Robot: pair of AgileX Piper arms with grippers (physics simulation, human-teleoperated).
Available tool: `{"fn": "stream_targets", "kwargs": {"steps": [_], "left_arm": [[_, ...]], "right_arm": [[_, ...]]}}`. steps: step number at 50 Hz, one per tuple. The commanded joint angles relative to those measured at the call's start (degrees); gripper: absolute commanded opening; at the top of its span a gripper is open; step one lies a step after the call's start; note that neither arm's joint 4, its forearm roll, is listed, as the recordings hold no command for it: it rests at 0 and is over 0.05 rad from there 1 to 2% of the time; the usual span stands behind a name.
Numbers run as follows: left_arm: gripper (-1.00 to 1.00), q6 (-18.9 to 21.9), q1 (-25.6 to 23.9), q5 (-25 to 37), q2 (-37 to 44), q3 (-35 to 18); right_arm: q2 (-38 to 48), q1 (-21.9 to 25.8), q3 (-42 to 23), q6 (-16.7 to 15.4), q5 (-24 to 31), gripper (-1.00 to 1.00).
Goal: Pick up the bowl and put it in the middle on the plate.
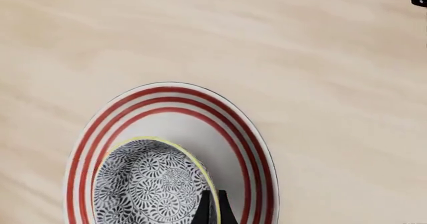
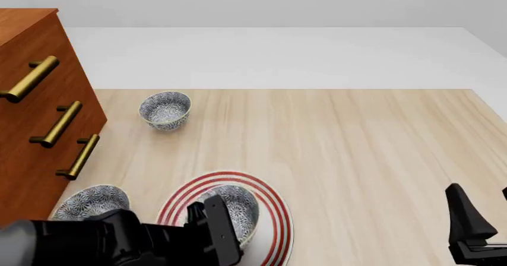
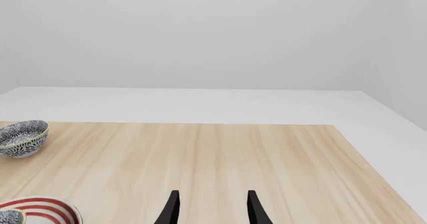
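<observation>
At the far left stands a wooden dresser [image 2: 35, 111], its drawer fronts fitted with brass bar handles [image 2: 30, 79]. Just below it, near the table's front edge, a patterned bowl [image 2: 91, 199] sits partly hidden behind the left arm. Farther back on the table, a second look-alike bowl [image 2: 165, 110] stands upright by itself, well apart from everything else; the right wrist view catches it too [image 3: 23, 137].

Moving right, the left gripper [image 2: 212, 221] hangs over the plate [image 2: 273, 215], the big white one with red rings. The bowl [image 2: 237, 209] is over the plate's inner part, a little off centre toward the near side in the left wrist view, where the plate [image 1: 250, 149] shows wide bare white beyond the bowl [image 1: 150, 184]. Two dark fingertips [image 1: 223, 211] close on the bowl's yellowish rim, one inside the wall and one outside, so the left fingers are pinching that rim. I cannot tell whether the bowl's base is touching the plate.

Across a wide stretch of pale wood table [image 2: 364, 147], the right gripper [image 2: 479, 218] waits at the lower right corner. Its two fingers stand parted with nothing between them, as the right wrist view [image 3: 210, 206] shows plainly.
</observation>
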Motion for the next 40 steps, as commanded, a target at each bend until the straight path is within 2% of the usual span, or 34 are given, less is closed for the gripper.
{"fn": "stream_targets", "kwargs": {"steps": [1, 18, 19, 40], "left_arm": [[-1.00, -0.1, -0.1, -1.3, 1.5, 0.9], [-1.00, -0.2, -0.1, -1.1, 0.7, 0.9], [1.00, -0.3, 0.0, -1.0, 0.5, 0.9], [1.00, 0.3, 0.2, 0.2, -2.4, 0.7]], "right_arm": [[0.1, 0.0, 0.0, 0.0, -0.2, 1.00], [0.0, 0.0, -0.1, 0.0, 0.1, 1.00], [0.0, 0.0, 0.0, 0.0, 0.1, 1.00], [0.1, 0.0, 0.2, 0.0, -0.2, 1.00]]}}
